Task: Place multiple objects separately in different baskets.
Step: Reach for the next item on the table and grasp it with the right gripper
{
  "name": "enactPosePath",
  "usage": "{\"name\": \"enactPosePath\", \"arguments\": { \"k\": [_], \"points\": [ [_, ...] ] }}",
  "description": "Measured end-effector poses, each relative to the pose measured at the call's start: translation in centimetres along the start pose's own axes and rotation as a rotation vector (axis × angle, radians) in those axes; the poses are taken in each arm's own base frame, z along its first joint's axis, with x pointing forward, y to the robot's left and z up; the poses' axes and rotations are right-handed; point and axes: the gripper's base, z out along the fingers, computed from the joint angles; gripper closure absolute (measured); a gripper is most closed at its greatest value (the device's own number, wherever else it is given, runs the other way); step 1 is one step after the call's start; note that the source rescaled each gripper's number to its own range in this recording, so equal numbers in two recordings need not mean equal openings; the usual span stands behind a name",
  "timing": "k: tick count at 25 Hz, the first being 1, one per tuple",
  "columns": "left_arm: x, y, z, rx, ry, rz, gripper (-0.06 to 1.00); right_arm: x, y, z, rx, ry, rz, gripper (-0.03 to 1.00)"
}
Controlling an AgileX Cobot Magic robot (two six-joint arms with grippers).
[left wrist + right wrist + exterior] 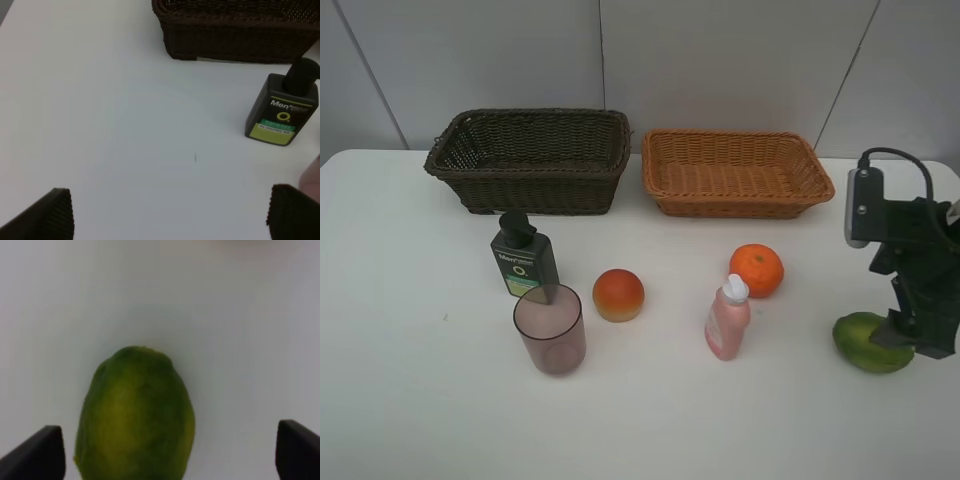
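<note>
The table (420, 400) carries a dark brown basket (535, 190) and a tan basket (735, 207) at its rear. The green fruit (865, 345) lies near the right edge, below the open jaws of the right gripper (912, 338), with no contact visible. It looks firm, smooth and likely slippery, so grip it across the widest middle. The left gripper (170, 215) has its jaws open and empty.

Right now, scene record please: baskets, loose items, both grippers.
baskets: dark brown wicker basket, orange-tan wicker basket; both look empty
loose: dark green pump bottle, translucent mauve cup, red-orange round fruit, pink white-capped bottle, orange tangerine, green oval fruit
left gripper: open, empty
right gripper: open, above green oval fruit
</note>
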Motion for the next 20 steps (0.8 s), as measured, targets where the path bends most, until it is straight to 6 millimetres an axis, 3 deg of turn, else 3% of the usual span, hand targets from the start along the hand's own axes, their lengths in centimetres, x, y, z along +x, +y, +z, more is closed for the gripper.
{"name": "enactPosePath", "arguments": {
  "k": [5,20],
  "points": [
    [0.0,0.0,0.0,0.0,0.0,0.0,-0.06,0.2,1.5,1.2,-0.023,-0.054,-0.004,0.09],
    [0.0,0.0,0.0,0.0,0.0,0.0,-0.06,0.1,1.7,1.6,0.004,-0.086,0.01,0.09]
  ]
}}
